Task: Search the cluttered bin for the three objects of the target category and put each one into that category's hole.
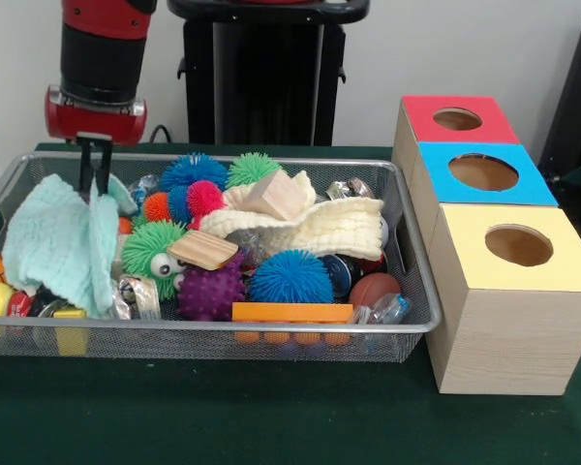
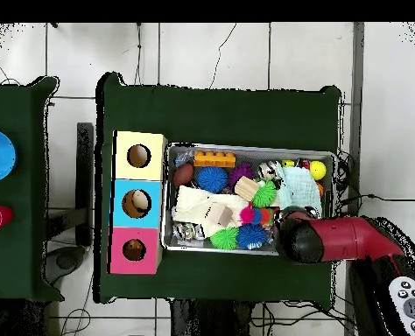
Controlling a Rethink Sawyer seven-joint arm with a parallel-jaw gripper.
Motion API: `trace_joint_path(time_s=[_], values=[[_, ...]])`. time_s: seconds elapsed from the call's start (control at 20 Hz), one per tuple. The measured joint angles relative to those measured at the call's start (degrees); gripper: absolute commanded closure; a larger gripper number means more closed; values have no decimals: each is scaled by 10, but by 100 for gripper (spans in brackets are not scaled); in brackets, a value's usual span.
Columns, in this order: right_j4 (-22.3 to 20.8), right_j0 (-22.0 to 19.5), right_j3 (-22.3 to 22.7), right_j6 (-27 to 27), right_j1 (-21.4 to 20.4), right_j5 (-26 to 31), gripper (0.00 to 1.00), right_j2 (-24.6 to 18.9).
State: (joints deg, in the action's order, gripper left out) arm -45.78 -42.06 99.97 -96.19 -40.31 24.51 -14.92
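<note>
Front view: the gripper point(image 1: 95, 167) hangs at the bin's ten o'clock corner, its two thin black fingers close together, pinching the top edge of a mint-green cloth point(image 1: 63, 244) that drapes down over the left end of the cluttered bin point(image 1: 418, 291). The wire basket sits on the green table point(image 1: 271, 417), packed with spiky balls: a blue one point(image 1: 290, 276) near the front, a purple knobbly one point(image 1: 211, 291) at its nine o'clock, a green spiky ball with googly eyes point(image 1: 153, 252), and pink point(image 1: 205, 198), blue and green ones toward twelve o'clock. A cream cloth point(image 1: 320, 228) lies across the middle with a wooden block point(image 1: 274, 195) on it; a flat wooden oval point(image 1: 204, 249) rests by the googly-eyed ball. An orange brick point(image 1: 291, 312) lies along the front wall, and a brown ball point(image 1: 374, 288) sits at the bin's four o'clock. No striped tiger or duck can be picked out in the clutter.

At the bin's three o'clock three wooden boxes stand in a row, touching: yellow-topped nearest, blue-topped in the middle, and the red-topped box farthest, with the hole point(image 1: 457, 119) in its top.

Overhead, the arm point(image 2: 351, 241) reaches into the bin's right end, hiding the gripper; the hole point(image 2: 134, 250) in the red top shows dark.
</note>
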Motion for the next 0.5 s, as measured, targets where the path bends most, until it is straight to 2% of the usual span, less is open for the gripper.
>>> trace_joint_path(time_s=[0.25, 0.5], values=[[51, 18, 35, 0, -45, 1, 100, 4], [118, 71, 77, -1, -96, 2, 100, 21]])
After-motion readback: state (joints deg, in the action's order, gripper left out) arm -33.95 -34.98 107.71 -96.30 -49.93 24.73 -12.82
